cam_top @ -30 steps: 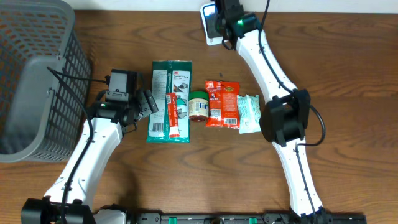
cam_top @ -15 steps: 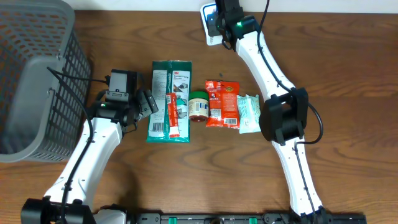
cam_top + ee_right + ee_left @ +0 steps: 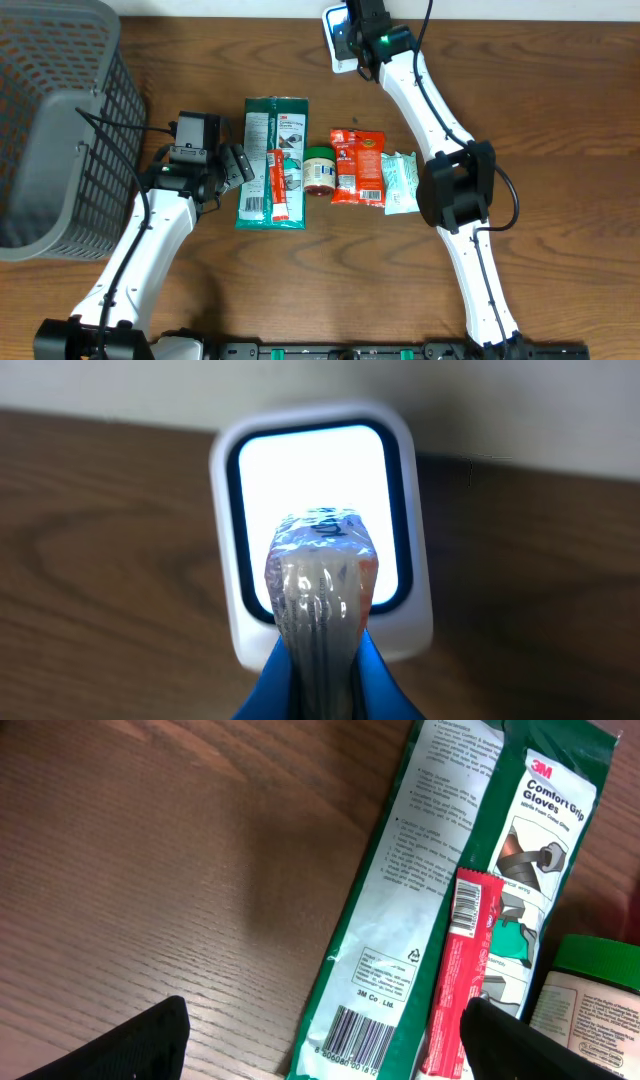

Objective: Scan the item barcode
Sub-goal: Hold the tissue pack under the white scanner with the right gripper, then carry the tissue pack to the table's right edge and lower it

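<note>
**Q:** What's the top cam giving you?

**Me:** Overhead, my right claw (image 3: 350, 30) is up at the scanner (image 3: 343, 66) on the far edge. My left claw (image 3: 237, 165) is parked beside the green glove pack (image 3: 272, 130). Can't make out either grip from up there, tbh.

**Q:** Wrist cams any better?

**Me:** Left wrist: fingers (image 3: 150, 1040) spread wide open over the glove pack and a red stick (image 3: 462, 980). The right wrist is the only view that shows it: blue fingers (image 3: 262, 695) clamped on a crinkly packet (image 3: 320, 580), upright in front of the scanner's lit window.
</note>
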### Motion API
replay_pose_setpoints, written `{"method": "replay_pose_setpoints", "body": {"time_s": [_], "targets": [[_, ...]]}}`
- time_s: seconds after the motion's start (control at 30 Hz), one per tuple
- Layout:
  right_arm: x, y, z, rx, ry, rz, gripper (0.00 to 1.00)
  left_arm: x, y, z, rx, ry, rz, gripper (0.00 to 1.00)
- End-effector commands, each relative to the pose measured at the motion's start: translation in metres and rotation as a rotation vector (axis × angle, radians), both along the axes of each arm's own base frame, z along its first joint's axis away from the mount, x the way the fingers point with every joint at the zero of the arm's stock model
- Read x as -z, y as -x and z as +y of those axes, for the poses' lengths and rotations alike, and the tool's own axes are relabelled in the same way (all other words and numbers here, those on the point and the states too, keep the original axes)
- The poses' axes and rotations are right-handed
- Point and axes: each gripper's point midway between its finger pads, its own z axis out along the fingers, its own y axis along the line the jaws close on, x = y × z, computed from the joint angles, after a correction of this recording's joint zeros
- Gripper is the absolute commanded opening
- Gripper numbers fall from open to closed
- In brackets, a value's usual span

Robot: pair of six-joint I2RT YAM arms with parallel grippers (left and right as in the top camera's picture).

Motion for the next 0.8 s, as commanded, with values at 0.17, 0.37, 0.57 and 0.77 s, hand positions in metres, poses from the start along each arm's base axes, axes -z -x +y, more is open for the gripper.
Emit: {"method": "replay_pose_setpoints", "body": {"time_s": [0.17,0.37,0.57,0.77], "targets": [[-0.115,0.047,-0.028,-0.011,-0.031,-0.001,0.01,-0.008,-0.004,0.004,-0.004,-0.019,-0.022,0.87],[-0.160,0.121,-0.064,0.009,0.022,0.130,0.01,-0.008,-0.004,0.004,-0.004,-0.019,-0.022,0.87],[-0.159,0.159,-0.115,0.086,0.068,0.279,0.01,-0.008,-0.004,0.004,-0.004,-0.020,-0.022,0.87],[-0.127,0.169,-0.183,0.220,0.085,0.430,0.01,-0.008,-0.004,0.004,-0.004,-0.019,-0.022,0.87]]}}
